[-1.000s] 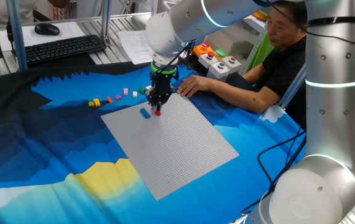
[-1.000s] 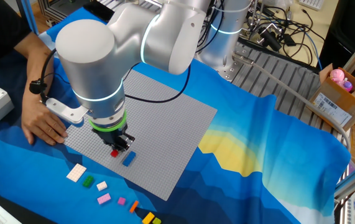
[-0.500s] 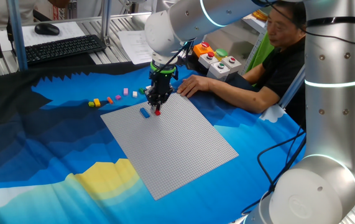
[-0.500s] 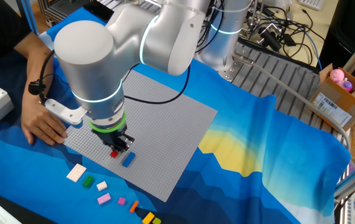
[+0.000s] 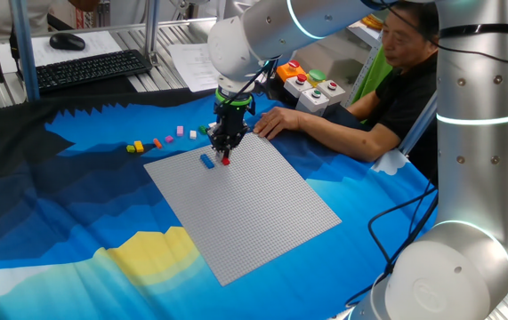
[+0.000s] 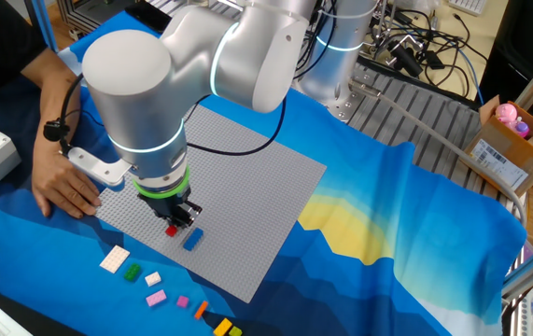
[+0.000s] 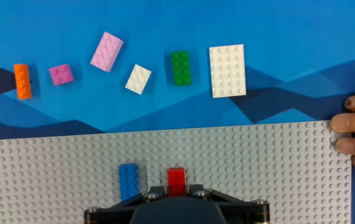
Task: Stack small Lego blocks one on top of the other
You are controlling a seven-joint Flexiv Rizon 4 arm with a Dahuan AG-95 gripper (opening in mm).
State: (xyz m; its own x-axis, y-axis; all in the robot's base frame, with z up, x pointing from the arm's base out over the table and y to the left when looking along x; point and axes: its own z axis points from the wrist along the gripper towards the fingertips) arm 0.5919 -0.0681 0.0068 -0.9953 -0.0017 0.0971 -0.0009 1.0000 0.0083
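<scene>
Arm bent over the grey baseplate (image 5: 245, 196), wrist pointing straight down.
The gripper (image 6: 175, 224) stands upright with its jaws clamped on the red brick (image 7: 176, 180), pressed onto the plate; the blue brick (image 7: 128, 180) sits just beside it, and the other small bricks (image 7: 138, 79) lie on the tabletop cloth (image 5: 76, 222).

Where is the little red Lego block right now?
The red block sits on the grey baseplate between the gripper fingers, right beside the blue block. In the hand view, it's at the bottom middle.
</scene>
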